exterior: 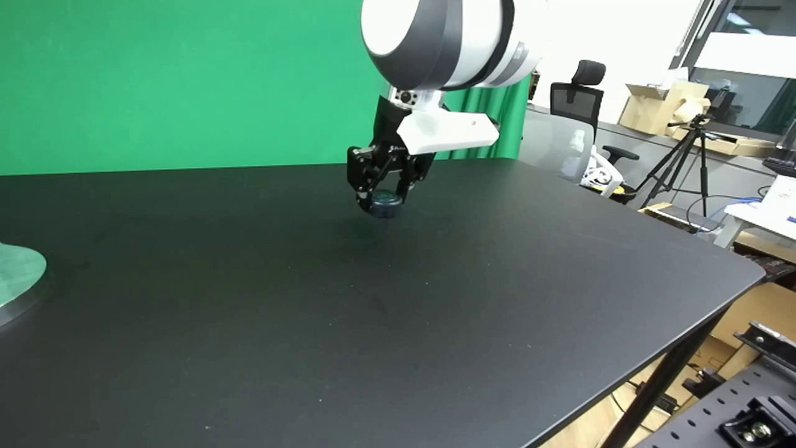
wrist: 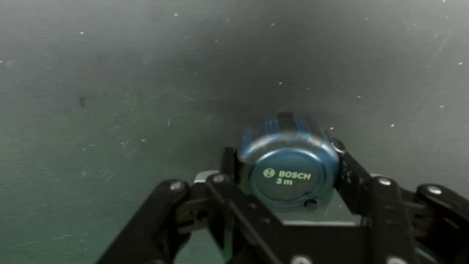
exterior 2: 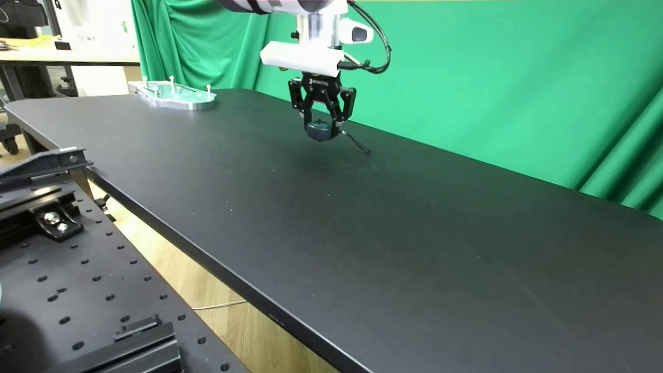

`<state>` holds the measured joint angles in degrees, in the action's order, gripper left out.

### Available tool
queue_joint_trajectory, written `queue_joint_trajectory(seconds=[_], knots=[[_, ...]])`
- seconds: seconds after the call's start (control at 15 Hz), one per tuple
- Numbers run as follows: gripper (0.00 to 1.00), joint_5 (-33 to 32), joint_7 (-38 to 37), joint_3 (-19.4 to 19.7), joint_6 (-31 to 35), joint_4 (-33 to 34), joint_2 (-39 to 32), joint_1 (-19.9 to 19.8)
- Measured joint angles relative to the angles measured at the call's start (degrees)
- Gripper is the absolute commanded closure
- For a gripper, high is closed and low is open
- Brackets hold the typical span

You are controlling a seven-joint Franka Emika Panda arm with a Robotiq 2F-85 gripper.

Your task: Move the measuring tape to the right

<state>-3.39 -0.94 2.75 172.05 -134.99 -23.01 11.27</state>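
The measuring tape (wrist: 287,176) is a squat, rounded, dark blue-teal case marked BOSCH 3 m. In the wrist view it sits between the two black fingers of my gripper (wrist: 285,165), with a finger against each side. In both exterior views the gripper (exterior: 384,198) (exterior 2: 322,123) points down and is shut on the tape (exterior: 385,210) (exterior 2: 319,132). The tape appears held a little above the dark table (exterior: 373,323). A thin dark strap (exterior 2: 356,142) slants down from beside the tape towards the table. The tape's underside is hidden.
A pale green disc (exterior: 18,274) lies at the left edge in an exterior view. A clear greenish plate with upright pegs (exterior 2: 176,96) stands at the table's far end. A green backdrop (exterior: 186,81) borders the table's back. A perforated metal bench (exterior 2: 103,290) stands beyond the near edge.
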Motion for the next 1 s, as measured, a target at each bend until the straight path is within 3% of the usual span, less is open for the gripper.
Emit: queue_joint_trajectory(seconds=[0.27,0.67,1.0], knots=[[0.57,0.0,-0.1,2.2,-2.8,-0.7,1.7,-1.3],[0.57,0.1,2.2,0.2,-6.4,-1.0,1.4,-7.0],[0.57,-0.1,3.3,0.2,-6.2,-0.9,0.4,-8.7]])
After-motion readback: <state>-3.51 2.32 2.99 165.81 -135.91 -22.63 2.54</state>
